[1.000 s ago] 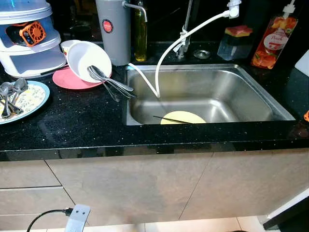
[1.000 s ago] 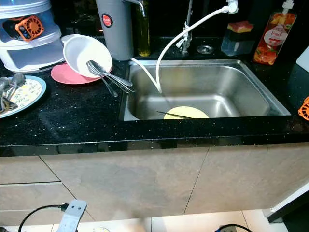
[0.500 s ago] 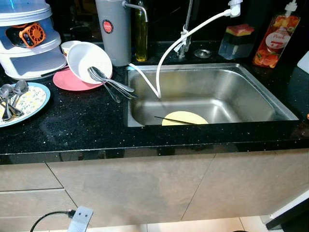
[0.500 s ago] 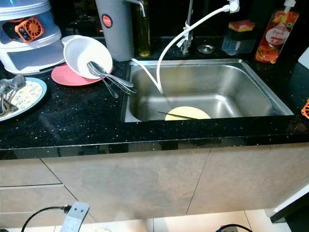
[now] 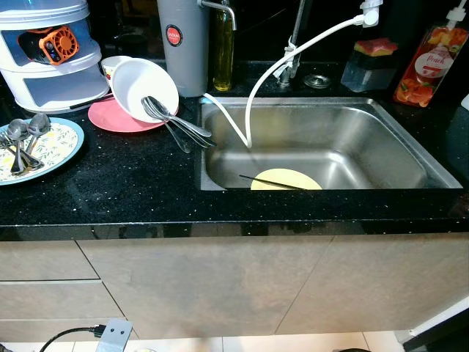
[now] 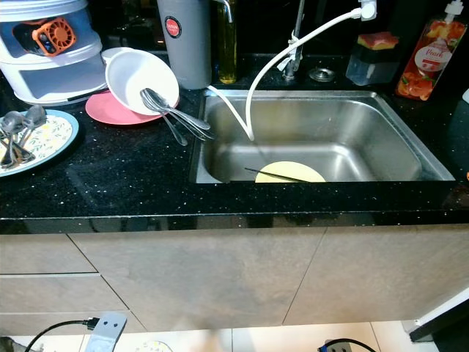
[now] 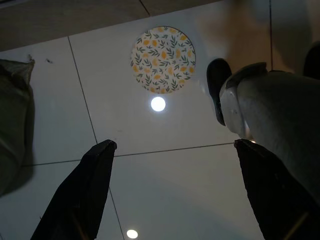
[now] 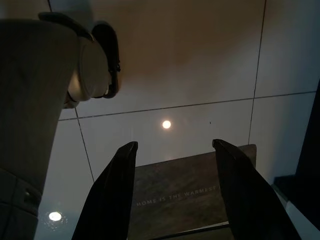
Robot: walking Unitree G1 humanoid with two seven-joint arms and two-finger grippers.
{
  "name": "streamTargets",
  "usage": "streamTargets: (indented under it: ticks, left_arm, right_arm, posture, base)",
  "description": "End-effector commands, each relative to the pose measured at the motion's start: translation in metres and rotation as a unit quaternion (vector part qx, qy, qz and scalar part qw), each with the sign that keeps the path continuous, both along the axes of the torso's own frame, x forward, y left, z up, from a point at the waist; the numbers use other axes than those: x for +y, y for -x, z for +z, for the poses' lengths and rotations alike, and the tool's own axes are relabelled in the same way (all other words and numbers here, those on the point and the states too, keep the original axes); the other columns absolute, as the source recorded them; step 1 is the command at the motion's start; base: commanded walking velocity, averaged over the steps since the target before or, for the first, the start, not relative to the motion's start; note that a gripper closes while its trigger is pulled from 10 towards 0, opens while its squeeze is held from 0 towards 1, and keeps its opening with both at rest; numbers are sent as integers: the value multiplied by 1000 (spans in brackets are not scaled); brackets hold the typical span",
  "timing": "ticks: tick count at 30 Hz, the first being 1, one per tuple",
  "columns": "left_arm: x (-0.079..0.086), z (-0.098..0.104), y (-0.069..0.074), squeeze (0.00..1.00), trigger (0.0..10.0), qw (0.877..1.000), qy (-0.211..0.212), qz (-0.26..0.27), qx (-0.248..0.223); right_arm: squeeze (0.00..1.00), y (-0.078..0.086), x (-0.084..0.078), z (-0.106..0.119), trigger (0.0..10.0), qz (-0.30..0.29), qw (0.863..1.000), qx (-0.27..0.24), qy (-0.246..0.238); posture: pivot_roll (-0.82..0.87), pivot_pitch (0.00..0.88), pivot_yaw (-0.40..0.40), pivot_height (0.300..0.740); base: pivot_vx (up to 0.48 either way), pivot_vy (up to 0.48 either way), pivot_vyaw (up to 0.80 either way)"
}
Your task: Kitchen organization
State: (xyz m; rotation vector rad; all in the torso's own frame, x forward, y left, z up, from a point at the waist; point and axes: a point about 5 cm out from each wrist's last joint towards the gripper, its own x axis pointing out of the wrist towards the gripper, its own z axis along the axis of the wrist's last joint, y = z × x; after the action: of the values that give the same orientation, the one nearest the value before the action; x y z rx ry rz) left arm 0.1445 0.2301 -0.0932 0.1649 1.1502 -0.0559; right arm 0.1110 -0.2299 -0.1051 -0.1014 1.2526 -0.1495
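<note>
A yellow plate (image 5: 286, 179) lies in the steel sink (image 5: 381, 139) with a thin dark stick (image 5: 270, 182) across it. On the black counter (image 5: 132, 191), a white bowl (image 5: 143, 88) holding spoons (image 5: 176, 125) leans on a pink plate (image 5: 117, 117). Both arms hang low, well apart from these dishes. The left gripper (image 7: 172, 175) has its fingers spread wide over the floor tiles (image 7: 150, 135), above a patterned plate (image 7: 163, 59) on the floor. The right gripper (image 8: 172, 185) is spread too, above a doormat (image 8: 175, 195).

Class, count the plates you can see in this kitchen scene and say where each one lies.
4: a pink plate under the white bowl, a floral plate holding spoons on the counter, a yellow plate partly hidden in the sink, and a patterned plate on the floor.
</note>
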Motion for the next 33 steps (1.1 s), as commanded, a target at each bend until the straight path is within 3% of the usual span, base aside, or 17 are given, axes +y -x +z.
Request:
streamTargets:
  ticks: [1, 9, 11, 23, 33]
  left_arm:
    - [6, 2, -1, 0, 10000, 1000, -8, -3, -2]
    - [-1, 3, -6, 0, 10000, 1000, -1, -20, -12]
    - [1, 0, 0, 0, 10000, 1000, -3, -12, 3]
    - [-2, -5, 14, 0, 10000, 1000, 6, -5, 16]
    - [-6, -1, 0, 0, 10000, 1000, 8, -22, -2]
  right_arm:
    - [0, -2, -3, 1, 10000, 3, 1000, -2, 2]
    - [0, 4, -9, 1, 10000, -14, 1000, 0, 5]
    - [0, 10, -12, 0, 10000, -37, 999, 10, 4]
    - [0, 0, -14, 4, 10000, -44, 999, -11, 7]
    - [0, 6, -9, 1, 10000, -49, 999, -3, -2]
  posture:
    - [0, 50, 6, 740]
    - [26, 41, -20, 740]
    - [39, 34, -33, 740]
    - [24, 30, -23, 740]
    - [47, 47, -10, 740]
  base:
    - [0, 0, 0]
    - [0, 0, 0]
    - [0, 0, 0]
    - [0, 0, 0]
    - [0, 0, 0]
